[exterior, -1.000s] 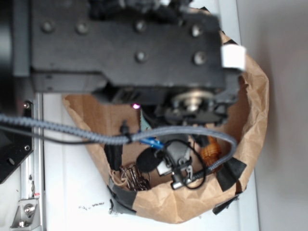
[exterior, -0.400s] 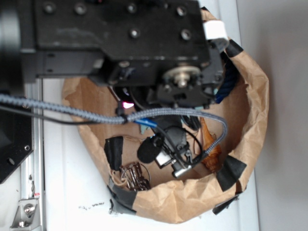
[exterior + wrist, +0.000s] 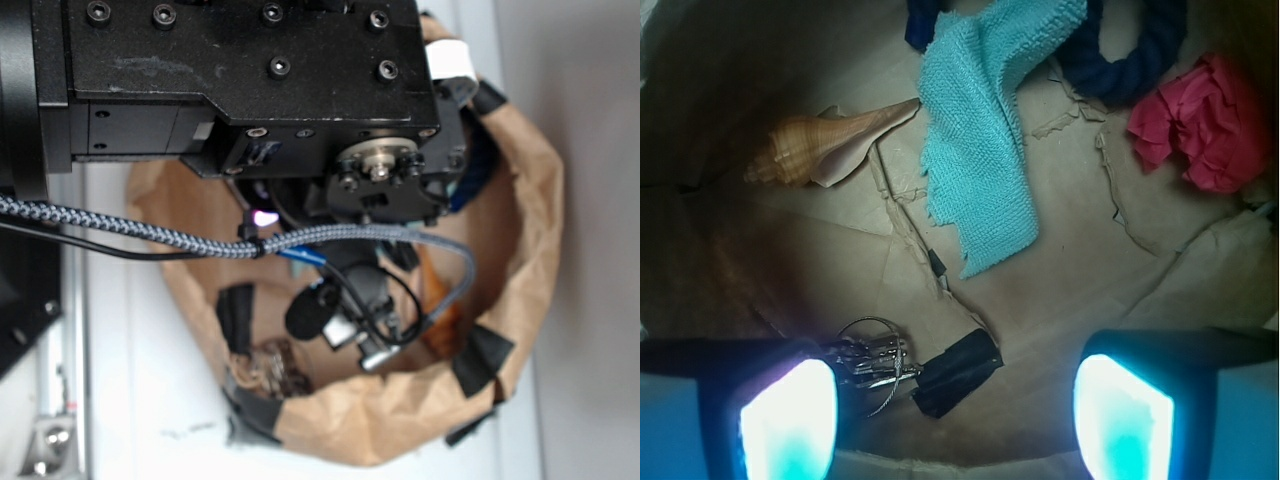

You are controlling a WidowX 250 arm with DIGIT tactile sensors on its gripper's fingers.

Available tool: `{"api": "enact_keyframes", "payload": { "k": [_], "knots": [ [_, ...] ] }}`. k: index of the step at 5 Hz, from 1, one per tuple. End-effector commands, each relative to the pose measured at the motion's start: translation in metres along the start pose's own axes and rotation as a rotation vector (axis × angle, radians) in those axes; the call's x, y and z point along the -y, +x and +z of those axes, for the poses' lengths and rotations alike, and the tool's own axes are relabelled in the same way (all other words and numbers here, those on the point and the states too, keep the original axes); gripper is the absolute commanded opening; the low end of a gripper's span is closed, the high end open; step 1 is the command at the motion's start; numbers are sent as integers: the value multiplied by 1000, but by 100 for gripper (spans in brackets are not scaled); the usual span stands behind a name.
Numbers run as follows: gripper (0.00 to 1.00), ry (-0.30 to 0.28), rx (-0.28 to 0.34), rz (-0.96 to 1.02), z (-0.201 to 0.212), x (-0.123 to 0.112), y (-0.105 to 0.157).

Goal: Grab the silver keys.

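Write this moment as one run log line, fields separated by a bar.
gripper: open, empty | silver keys: on bag floor beside one finger, not grasped | black tape: next to keys | step: grasp pending

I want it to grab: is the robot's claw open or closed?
Open: the gripper fingers stand wide apart, holding nothing.

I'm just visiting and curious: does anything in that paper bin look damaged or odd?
Yes. The brown paper lining is torn and creased along its floor, with a loose strip of black tape lying beside the silver keys. Nothing looks spilled.
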State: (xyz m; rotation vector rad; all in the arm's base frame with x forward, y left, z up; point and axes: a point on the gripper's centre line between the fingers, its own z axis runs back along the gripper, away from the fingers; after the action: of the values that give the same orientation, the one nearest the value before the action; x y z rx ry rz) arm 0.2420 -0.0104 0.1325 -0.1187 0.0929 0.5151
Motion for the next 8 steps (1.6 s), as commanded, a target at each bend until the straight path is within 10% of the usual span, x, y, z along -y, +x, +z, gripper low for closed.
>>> {"api": "enact_keyframes", "payload": {
  "k": [1,3,6,8],
  "knots": [
    [100,-55,51,-2,-28,3,19],
    [100,-80,-115,11,-47,1,0],
    [100,-195,-122,-101,-96,15,-31],
    [100,-250,-243,-146,-117,45,-59]
  ]
}}
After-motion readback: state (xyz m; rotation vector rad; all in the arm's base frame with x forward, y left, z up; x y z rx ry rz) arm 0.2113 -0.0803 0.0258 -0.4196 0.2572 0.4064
